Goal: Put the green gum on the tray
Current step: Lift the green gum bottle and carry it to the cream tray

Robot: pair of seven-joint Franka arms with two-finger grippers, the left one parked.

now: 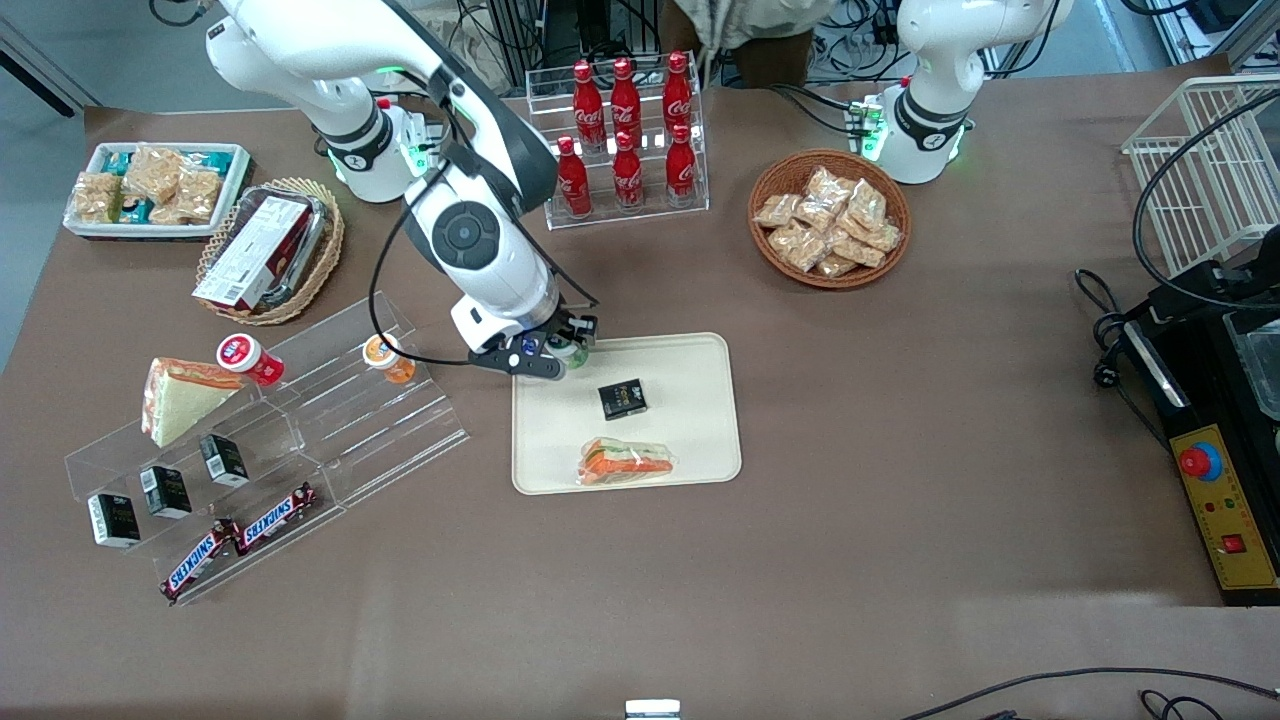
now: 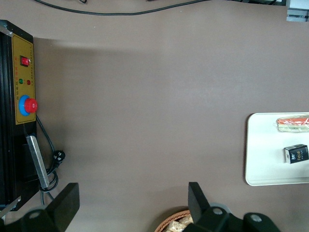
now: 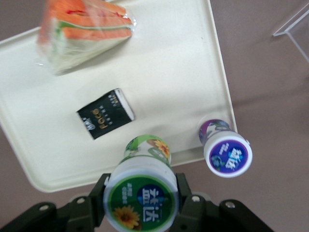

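Observation:
The green gum [image 3: 141,195] is a small green bottle with a white-rimmed lid bearing a sunflower label. My right gripper [image 3: 141,199] is shut on it, one finger on each side of the lid. It hangs upright just over the rim of the cream tray [image 3: 169,72], at the tray's corner toward the working arm's end. In the front view the gripper [image 1: 558,352] and the gum [image 1: 572,348] sit at the tray's [image 1: 700,420] edge farthest from the front camera. The tray also shows in the left wrist view [image 2: 263,154].
A black packet [image 1: 622,399] and a wrapped sandwich [image 1: 625,462] lie on the tray. A purple-lidded bottle [image 3: 227,153] stands on the tray, inside its corner. An orange-lidded bottle [image 1: 388,358] stands on the clear stepped shelf [image 1: 330,440]. The cola rack [image 1: 625,130] is farther back.

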